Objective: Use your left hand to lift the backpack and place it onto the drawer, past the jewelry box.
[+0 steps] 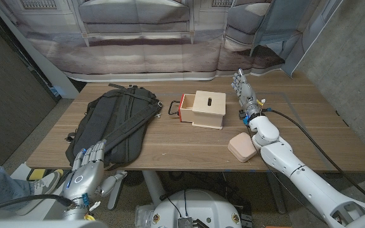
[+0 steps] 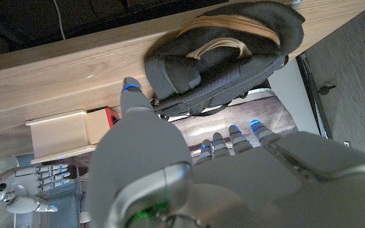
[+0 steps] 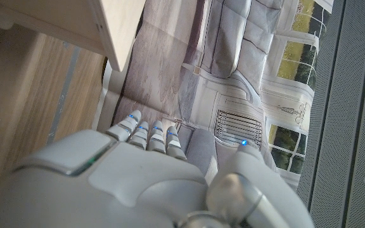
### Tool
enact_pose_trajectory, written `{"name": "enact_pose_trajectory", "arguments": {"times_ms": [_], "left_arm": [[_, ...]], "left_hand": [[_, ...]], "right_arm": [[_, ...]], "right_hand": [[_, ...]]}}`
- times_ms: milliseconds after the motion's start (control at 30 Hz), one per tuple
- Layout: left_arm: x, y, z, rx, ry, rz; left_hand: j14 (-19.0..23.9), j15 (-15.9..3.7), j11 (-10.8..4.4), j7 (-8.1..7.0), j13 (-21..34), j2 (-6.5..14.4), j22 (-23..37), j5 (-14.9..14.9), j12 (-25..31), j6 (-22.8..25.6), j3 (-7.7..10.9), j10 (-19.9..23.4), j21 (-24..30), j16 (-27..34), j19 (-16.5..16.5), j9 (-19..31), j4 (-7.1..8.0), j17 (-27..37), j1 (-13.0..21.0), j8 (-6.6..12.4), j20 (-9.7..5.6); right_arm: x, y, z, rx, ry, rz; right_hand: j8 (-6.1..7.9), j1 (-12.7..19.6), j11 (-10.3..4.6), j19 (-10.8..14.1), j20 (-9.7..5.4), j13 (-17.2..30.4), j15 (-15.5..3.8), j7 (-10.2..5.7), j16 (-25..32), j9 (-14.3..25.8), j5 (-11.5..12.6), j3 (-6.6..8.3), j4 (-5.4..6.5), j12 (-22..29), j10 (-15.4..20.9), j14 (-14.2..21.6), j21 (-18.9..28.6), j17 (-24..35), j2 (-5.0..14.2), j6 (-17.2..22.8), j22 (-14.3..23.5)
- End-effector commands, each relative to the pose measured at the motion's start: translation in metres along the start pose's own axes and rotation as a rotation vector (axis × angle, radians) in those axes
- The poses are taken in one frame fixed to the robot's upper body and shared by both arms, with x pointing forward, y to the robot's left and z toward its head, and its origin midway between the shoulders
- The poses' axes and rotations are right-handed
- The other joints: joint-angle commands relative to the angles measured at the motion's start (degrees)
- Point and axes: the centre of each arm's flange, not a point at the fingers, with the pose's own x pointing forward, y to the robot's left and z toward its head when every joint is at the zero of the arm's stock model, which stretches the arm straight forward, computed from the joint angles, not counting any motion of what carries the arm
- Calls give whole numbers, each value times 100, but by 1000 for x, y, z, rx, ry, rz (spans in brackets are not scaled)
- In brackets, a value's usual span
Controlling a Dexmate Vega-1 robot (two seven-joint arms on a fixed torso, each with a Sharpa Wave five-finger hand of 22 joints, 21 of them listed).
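we find the left hand spread and holding nothing at the near edge of the backpack, which lies flat on the table. it should grip a strap firmly, lift high, and clear the jewelry box before reaching the drawer. beyond, the right hand stands idle, fingers extended.

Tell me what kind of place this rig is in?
Probably a lab or test room staged as a living space. A printed backdrop of a sofa and window hangs behind the wooden table, bare concrete wall stands beside it, and props, a backpack and a wooden drawer box, lie on it.
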Motion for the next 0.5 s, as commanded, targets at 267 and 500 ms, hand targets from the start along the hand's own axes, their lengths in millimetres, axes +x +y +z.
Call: {"name": "enact_pose_trajectory", "arguments": {"times_ms": [267,500], "left_arm": [[2,-8,3,102,53,-66],[0,-19,6,104,58,-85]], "left_hand": [[-122,-37,-67,-12,9,-29,28,-8,16,19,-59,-10,-49,-41,-92,22,33,13,51,3,57],[-129,-40,-66,-15,9,-29,29,-5,16,35,-70,-2,-70,-43,-136,22,41,12,59,1,77]], "right_arm": [[-2,0,-2,14,-1,-14],[-6,-2,-7,20,8,-19]], "right_hand": [[-15,60,18,17,-12,19,26,-23,-10,13,3,-16,-12,-21,43,6,-12,23,-3,-5,32],[-15,62,13,15,-14,19,38,-24,-10,13,3,-19,-14,-24,37,7,-13,23,-1,-5,32]]}}
